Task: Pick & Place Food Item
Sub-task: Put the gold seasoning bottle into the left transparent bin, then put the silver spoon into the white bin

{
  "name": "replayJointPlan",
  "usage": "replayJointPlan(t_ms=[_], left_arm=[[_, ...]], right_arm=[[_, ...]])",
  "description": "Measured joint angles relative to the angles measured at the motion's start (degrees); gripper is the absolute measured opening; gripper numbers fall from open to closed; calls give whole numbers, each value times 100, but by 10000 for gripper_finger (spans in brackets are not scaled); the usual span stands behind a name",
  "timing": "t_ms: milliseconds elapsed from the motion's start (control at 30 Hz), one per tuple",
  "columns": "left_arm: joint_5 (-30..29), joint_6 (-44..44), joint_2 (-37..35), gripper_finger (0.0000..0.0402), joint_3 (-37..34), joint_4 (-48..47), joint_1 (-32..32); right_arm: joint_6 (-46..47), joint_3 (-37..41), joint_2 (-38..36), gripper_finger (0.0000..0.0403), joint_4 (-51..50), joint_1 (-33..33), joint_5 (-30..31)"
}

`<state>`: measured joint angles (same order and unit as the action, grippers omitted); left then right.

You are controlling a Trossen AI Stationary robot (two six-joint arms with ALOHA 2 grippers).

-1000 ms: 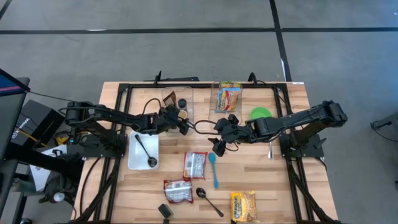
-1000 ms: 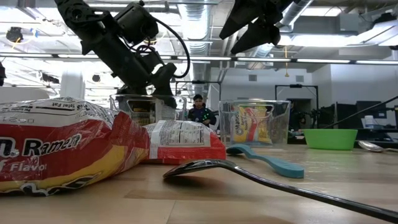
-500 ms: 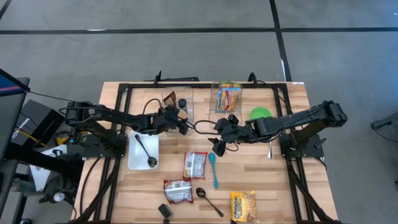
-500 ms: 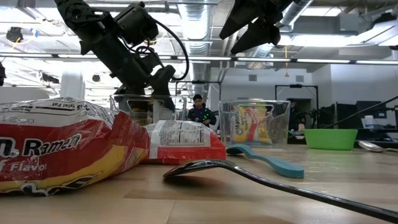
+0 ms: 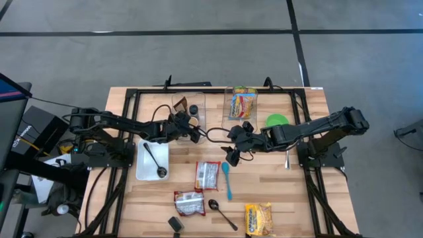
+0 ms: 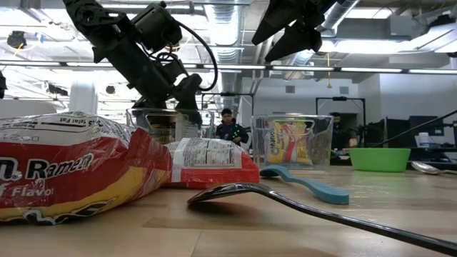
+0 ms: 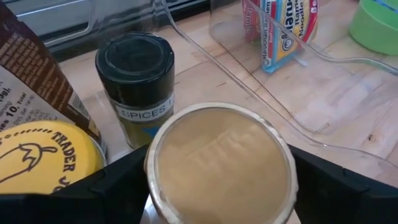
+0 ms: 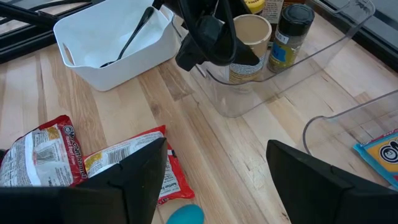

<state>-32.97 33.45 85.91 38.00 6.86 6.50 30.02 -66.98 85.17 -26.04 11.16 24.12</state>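
My left gripper (image 5: 192,132) is open around a round jar with a tan lid (image 7: 221,162) inside the clear bin (image 5: 188,106) at the table's far side. In the bin beside the jar stand a black-capped spice bottle (image 7: 135,81), a yellow-lidded jar (image 7: 46,162) and a brown bag (image 7: 25,74). My right gripper (image 5: 232,157) is open and empty, above the table right of the bin, over a red ramen packet (image 5: 207,175). The right wrist view also shows the jar (image 8: 249,43) under my left gripper. My left gripper has the jar's upper wall just below the lid rim (image 7: 155,180) between its two open fingers, one on each side. The fingers (image 8: 208,43) come slanting down from the table's left. The jar stands upright in the bin; whether its base rests on the bin's floor I cannot tell.
A second clear bin (image 5: 242,102) holds a ramen pack. A green bowl (image 5: 277,121) is at the right, a white tray (image 5: 152,160) with a black spoon at the left. Two more ramen packets (image 5: 189,202) (image 5: 258,219), a blue spoon (image 5: 227,180) and a black spoon (image 5: 221,211) lie nearer.
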Motion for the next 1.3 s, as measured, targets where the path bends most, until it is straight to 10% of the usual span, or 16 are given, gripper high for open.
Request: replayJointPlan(t_ms=[833,1300], left_arm=[[332,-16,-2064,318,0,93,-15],[3666,1,-3533,318,0,116,-62]], right_arm=[[-5,0,0,269,-4,-1,0],[-4,0,0,269,-9,-8,0]])
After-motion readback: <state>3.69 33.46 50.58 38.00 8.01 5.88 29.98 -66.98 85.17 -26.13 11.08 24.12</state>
